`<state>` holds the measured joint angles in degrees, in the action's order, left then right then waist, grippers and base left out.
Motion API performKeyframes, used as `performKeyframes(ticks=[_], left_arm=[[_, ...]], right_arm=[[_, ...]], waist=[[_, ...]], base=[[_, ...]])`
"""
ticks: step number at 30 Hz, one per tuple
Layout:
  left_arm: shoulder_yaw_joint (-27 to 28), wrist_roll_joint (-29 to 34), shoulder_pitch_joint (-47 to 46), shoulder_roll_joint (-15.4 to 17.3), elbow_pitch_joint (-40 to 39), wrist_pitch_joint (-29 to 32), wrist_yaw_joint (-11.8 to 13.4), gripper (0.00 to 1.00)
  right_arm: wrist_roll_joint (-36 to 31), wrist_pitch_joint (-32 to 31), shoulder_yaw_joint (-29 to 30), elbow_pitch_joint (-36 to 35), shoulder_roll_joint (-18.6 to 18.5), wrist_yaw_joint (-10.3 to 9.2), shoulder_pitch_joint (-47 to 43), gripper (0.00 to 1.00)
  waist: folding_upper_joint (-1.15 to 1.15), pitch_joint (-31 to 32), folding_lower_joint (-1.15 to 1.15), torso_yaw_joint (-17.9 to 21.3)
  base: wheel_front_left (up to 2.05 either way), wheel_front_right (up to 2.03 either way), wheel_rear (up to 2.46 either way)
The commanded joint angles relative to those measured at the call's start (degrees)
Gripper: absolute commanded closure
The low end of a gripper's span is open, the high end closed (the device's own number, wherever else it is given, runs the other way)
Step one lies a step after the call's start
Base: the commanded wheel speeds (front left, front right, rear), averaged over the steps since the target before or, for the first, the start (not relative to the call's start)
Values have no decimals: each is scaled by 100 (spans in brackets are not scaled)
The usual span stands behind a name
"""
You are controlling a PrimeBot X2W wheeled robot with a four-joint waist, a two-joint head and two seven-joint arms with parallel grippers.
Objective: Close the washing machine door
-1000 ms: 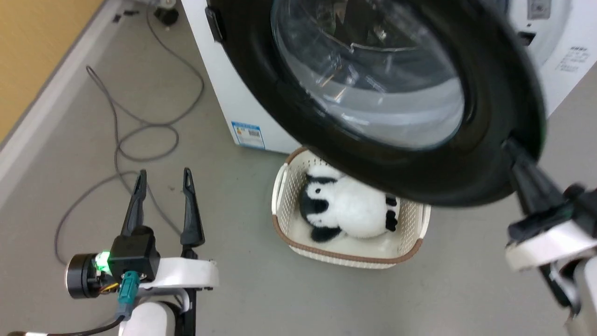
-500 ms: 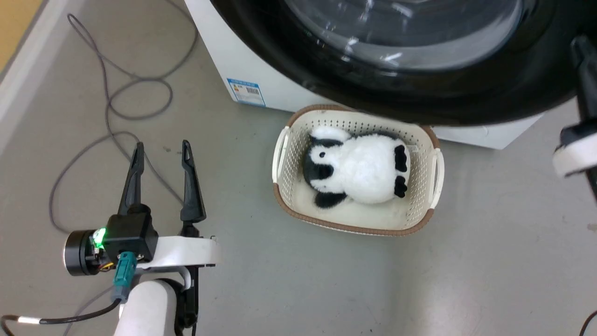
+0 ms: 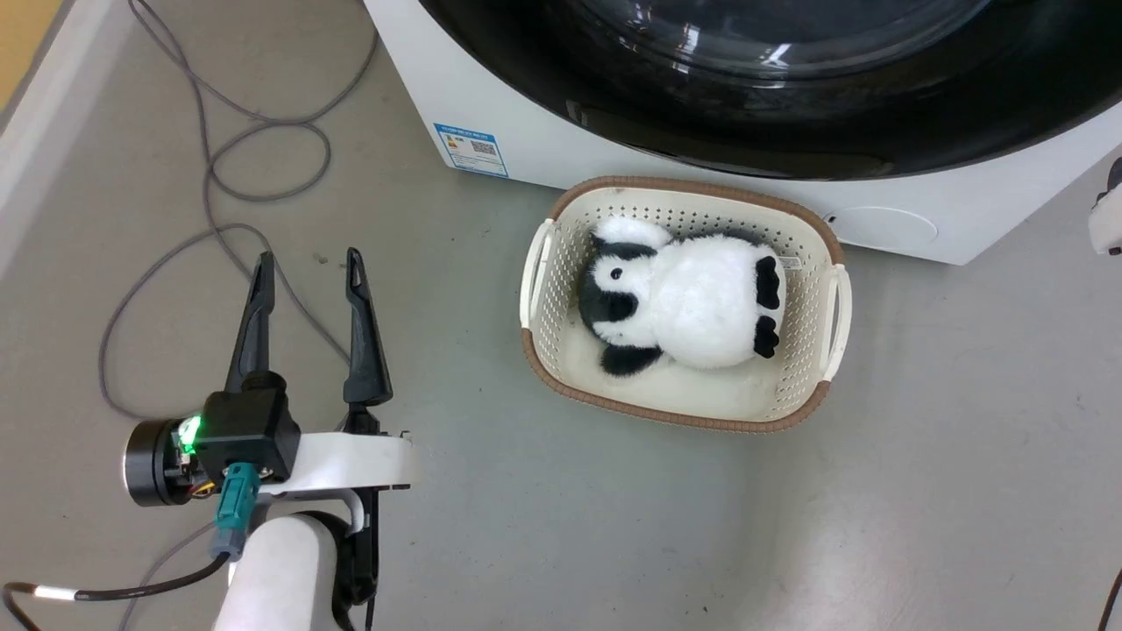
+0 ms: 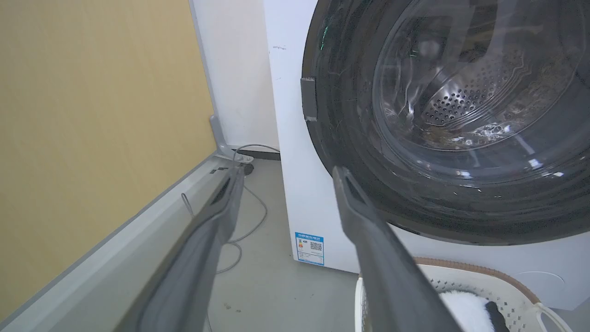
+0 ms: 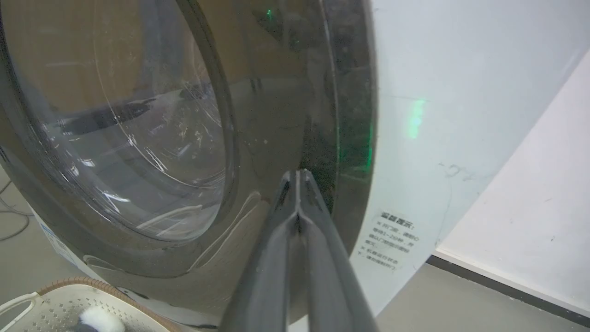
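Right wrist view, jaws together at washing machine door [image 5: 276,115]

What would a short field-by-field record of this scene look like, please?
door: flat against the machine front, looks closed; latch unseen
left gripper: jaws open, empty, over the floor
right gripper: jaws shut, empty, tip at the door's outer ring
basket: on the floor before the machine
toy: black-and-white plush lying in the basket
cable: loose loops on the floor, left of the machine
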<state>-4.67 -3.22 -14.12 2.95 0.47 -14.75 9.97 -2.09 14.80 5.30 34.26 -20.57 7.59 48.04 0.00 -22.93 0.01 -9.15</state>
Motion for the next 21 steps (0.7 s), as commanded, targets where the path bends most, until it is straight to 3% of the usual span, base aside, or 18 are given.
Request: performKeyframes(ticks=[1, 9, 13, 21], left_arm=[[2, -24, -71, -6, -9, -25, 34, 0], [90, -3, 62, -7, 75, -25, 39, 0], [186, 48, 164, -6, 142, -25, -1, 0], [272, 169, 382, 14, 270, -25, -88, 0]], right_arm=[[-55, 20, 50, 59, 26, -10, 105, 100], [44, 20, 254, -228, 200, -10, -272, 100], [88, 20, 398, -1146, 339, -10, -606, 100], [150, 20, 631, -2928, 999, -10, -1525, 100]], waist=[[0, 12, -1, -6], [0, 301, -1, 73], [0, 556, -1, 193], [0, 1078, -1, 382]], base=[[0, 0, 0], [0, 0, 0], [0, 0, 0], [0, 0, 0]])
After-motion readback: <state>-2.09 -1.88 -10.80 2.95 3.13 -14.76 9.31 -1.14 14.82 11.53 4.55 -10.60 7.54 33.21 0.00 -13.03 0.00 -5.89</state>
